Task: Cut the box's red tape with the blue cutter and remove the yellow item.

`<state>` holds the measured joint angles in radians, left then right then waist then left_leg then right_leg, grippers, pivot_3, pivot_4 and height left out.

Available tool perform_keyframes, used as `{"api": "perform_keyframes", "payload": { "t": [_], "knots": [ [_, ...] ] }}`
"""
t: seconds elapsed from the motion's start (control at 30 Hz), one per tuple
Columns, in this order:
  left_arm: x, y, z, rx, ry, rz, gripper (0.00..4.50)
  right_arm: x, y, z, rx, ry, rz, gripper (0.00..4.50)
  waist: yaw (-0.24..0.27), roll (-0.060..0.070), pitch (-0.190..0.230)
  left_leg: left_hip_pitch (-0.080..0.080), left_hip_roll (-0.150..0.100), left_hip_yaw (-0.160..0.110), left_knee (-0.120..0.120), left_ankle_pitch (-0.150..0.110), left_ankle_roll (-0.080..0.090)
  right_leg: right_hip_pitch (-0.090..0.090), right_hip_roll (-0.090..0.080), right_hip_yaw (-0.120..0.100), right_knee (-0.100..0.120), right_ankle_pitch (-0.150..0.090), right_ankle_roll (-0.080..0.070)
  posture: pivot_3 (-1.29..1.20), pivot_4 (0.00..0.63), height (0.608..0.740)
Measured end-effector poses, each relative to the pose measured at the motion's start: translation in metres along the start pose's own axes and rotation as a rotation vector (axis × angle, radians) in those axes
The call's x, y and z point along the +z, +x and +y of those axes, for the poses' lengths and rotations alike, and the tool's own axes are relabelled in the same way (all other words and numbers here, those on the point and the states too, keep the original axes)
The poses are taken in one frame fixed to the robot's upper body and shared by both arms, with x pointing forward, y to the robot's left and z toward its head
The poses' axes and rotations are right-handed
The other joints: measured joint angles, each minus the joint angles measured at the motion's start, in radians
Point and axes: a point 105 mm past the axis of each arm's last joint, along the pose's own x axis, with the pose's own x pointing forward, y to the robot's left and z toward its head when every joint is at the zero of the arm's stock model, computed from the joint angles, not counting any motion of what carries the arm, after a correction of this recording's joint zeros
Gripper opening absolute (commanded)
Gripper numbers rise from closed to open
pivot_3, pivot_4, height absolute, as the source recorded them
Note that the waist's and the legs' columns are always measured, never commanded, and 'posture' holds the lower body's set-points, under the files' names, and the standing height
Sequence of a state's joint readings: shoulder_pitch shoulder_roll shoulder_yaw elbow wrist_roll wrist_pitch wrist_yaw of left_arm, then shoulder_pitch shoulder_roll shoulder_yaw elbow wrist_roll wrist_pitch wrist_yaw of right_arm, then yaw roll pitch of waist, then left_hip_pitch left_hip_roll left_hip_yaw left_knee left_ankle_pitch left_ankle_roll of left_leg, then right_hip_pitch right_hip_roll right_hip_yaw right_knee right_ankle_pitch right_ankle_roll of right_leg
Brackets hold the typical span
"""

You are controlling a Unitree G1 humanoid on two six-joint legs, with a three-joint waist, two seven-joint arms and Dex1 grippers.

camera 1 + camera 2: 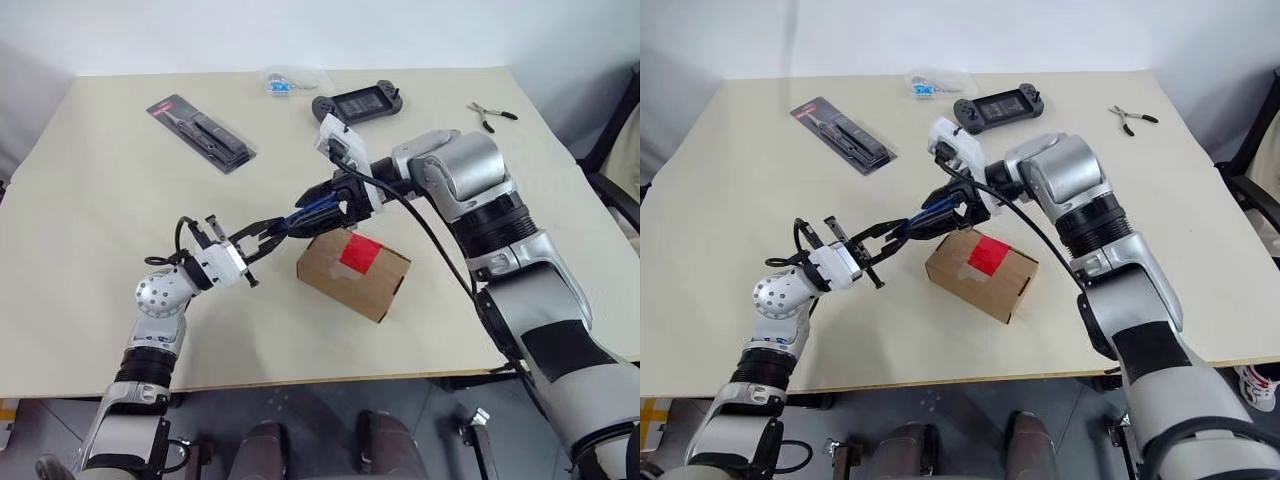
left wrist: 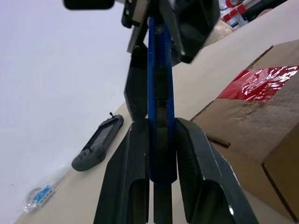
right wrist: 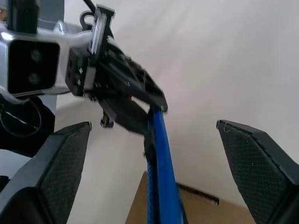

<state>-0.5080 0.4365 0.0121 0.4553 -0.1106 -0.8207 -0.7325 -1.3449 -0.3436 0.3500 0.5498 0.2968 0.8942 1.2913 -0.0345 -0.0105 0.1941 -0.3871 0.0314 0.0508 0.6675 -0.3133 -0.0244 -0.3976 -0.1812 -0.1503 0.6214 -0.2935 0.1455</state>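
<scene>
Writing on the blister-packed tool [image 1: 202,132] and the handheld game console [image 1: 359,103] is too small to read. Left gripper [image 1: 268,238] is clamped on the blue cutter [image 2: 160,88], held above the table [image 1: 90,250] beside the box [image 1: 353,272] with its red tape [image 1: 359,255]. Right gripper [image 3: 154,140] stands wide apart around the cutter's far end, its contact hidden.
</scene>
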Motion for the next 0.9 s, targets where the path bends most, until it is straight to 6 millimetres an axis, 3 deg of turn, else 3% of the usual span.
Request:
{"api": "perform_keyframes", "payload": {
  "t": [0.13, 0.53, 0.77, 0.9],
  "knots": [
    [-0.001, 0.001, -0.001, -0.005, -0.004, 0.001, 0.46, -0.004, 0.0, -0.004, -0.012, 0.005, 0.023, 4.47, 0.0, 0.0, 0.0, 0.0, 0.0, 0.0, 0.0, 0.0, 0.0, 0.0, 0.0, 0.0, 0.0, 0.0, 0.0, 0.0, 0.15, 0.74],
    [-0.004, 0.002, -0.006, -0.02, -0.019, 0.01, 0.46, -0.013, 0.001, -0.008, -0.022, 0.007, 0.085, 0.44, 0.0, 0.0, 0.0, 0.0, 0.0, 0.0, 0.0, 0.0, 0.0, 0.0, 0.0, 0.0, 0.0, 0.0, 0.0, 0.0, 0.15, 0.74],
    [-0.006, 0.003, -0.007, -0.024, -0.037, 0.023, 0.46, -0.012, -0.002, -0.009, -0.033, 0.0, 0.092, 0.44, 0.001, 0.0, 0.0, 0.0, 0.0, 0.0, 0.0, 0.0, 0.0, 0.0, 0.0, 0.0, 0.0, 0.0, 0.0, 0.0, 0.15, 0.74],
    [-0.009, 0.004, -0.004, -0.034, -0.065, 0.063, 1.2, -0.014, -0.006, -0.009, -0.044, -0.003, 0.092, 0.44, 0.001, 0.0, 0.0, 0.0, 0.0, 0.0, 0.0, 0.0, 0.0, 0.0, 0.0, 0.0, 0.0, 0.0, 0.0, 0.0, 0.15, 0.74]
  ]
}}
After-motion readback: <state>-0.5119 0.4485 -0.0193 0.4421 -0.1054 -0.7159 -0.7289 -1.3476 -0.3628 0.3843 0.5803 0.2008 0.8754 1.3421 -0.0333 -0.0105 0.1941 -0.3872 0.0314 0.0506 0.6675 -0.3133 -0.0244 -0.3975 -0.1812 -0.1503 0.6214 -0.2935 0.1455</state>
